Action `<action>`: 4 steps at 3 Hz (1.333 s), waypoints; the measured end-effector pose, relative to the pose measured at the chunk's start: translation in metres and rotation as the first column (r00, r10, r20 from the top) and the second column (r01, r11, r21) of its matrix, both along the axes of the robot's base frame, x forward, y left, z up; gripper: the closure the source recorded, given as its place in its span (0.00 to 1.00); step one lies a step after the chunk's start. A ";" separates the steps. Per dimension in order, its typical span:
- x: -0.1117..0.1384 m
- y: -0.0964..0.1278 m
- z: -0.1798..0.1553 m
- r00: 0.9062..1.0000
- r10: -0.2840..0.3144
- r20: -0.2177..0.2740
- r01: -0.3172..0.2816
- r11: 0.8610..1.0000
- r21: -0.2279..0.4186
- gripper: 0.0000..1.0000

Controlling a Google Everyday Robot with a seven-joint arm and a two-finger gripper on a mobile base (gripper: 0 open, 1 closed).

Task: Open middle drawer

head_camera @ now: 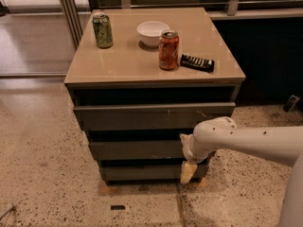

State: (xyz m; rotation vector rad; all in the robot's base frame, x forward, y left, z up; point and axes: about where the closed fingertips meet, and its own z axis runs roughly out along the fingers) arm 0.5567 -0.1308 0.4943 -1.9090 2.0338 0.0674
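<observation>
The middle drawer is a plain dark grey handleless front, between the widest top front and the narrowest bottom front. My white arm comes in from the right and bends down in front of the cabinet's right side. My gripper hangs with pale fingertips pointing down, in front of the bottom front's right end and just below the middle drawer's right end. The arm's wrist covers the middle drawer's right end.
On the beige cabinet top stand a green can, a white bowl, an orange can and a black remote. Speckled floor lies all around. A dark wall stands at the right, metal posts at the back left.
</observation>
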 end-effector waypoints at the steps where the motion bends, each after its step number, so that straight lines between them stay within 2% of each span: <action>1: 0.009 -0.004 -0.012 1.000 0.013 0.019 -0.012 1.000 -0.016 0.00; 2: 0.018 -0.009 -0.025 1.000 0.007 0.023 -0.007 1.000 0.002 0.00; 4: 0.041 -0.009 -0.036 0.999 0.007 0.051 -0.012 0.995 0.102 0.00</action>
